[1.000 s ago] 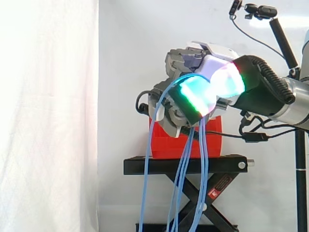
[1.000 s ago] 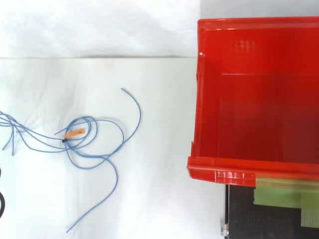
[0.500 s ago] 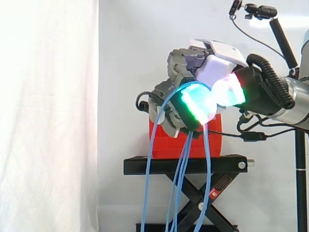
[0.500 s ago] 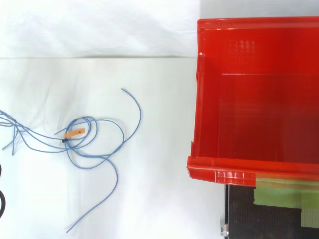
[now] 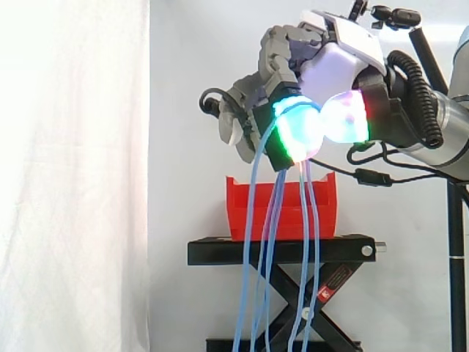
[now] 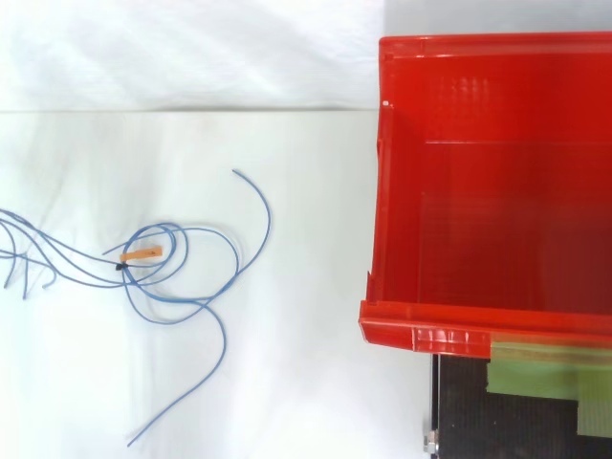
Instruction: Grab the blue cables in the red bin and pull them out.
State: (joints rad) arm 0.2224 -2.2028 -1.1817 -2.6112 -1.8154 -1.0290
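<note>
White curtain (image 5: 73, 176) on the left of the side view, plain pale wall behind the rest. Near the middle and high up, the hand (image 5: 311, 73), well above the red bin (image 5: 282, 209) and apart from it. Fingers curled closed around a bunch of blue cables (image 5: 305, 235), fingertips (image 5: 297, 132) glowing green and cyan. Cables looped over the green pad and hanging down from the grip in several strands, passing in front of the bin and of the black stand (image 5: 282, 250) under it, down to the lower edge of the view. Bin upright on the flat top of the stand, crossed black legs below. Arm entering from the right edge. At the top right, a small black camera (image 5: 392, 15) on a rod.

Seen from above: white cloth (image 6: 287, 382) over the left and middle. On it, at the left, blue cables (image 6: 223, 335) in loose loops, some strands running out over the left edge, one free end near the lower edge. Small orange tag (image 6: 145, 254) on the loops. Bare cloth between these cables and the bin. At the right, the red bin (image 6: 382, 191), one rim toward the lower edge. Below this rim, the black stand (image 6: 459, 421) with a strip of green tape (image 6: 535, 368) on it.
</note>
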